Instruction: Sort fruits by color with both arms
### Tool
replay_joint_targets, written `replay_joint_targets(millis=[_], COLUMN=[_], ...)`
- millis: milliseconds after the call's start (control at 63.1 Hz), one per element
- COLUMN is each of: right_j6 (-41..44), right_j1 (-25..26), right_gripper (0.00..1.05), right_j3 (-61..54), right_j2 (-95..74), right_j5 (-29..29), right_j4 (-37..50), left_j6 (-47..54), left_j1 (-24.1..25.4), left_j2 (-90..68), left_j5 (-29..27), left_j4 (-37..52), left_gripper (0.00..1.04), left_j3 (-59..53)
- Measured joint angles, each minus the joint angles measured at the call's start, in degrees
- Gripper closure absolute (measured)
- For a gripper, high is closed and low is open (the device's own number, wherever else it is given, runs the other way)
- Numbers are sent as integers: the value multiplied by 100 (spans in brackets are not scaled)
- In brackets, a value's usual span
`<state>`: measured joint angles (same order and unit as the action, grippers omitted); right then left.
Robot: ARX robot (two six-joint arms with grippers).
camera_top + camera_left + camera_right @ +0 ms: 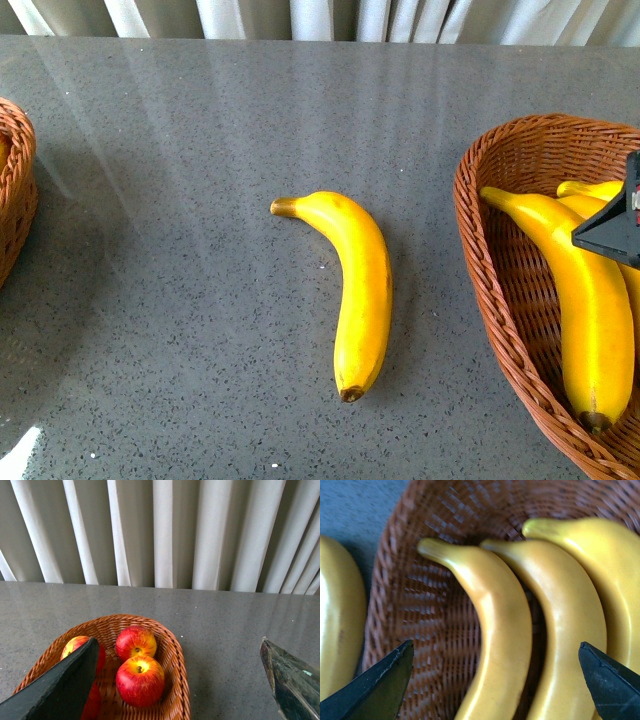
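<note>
One yellow banana [355,285] lies loose on the grey table, in the middle. Three more bananas [495,630] lie in the wicker basket [500,290] at the right. My right gripper [495,644] hovers open and empty just above them; a black part of it shows in the front view [612,228]. The loose banana also shows at the edge of the right wrist view [337,615]. My left gripper [178,641] is open and empty above the other wicker basket [175,670], which holds two red apples [140,680] and two more [75,645] partly hidden behind a finger.
The left basket shows only as a rim [15,190] at the front view's left edge. Grey curtains [165,530] hang behind the table's far edge. Grey tabletop [180,300] lies between the baskets.
</note>
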<state>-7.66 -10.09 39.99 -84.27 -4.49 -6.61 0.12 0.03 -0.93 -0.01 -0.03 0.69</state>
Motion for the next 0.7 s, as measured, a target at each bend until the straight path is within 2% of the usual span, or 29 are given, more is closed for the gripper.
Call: replay_joint_targets(millis=[475,697], right_j6=[-63,-127], right_j1=[-1847,-2238], right_gripper=[9,9], right_j3=[1495,1797], right_j2=[-1121,-1790], right_j5=[133,219], right_j4=[-398,-402], left_j6=[0,0], left_j1=[0,0], left_j2=[0,0], left_j5=[0,0], left_j4=[2,0], left_gripper=[9,9], left_j3=[0,0])
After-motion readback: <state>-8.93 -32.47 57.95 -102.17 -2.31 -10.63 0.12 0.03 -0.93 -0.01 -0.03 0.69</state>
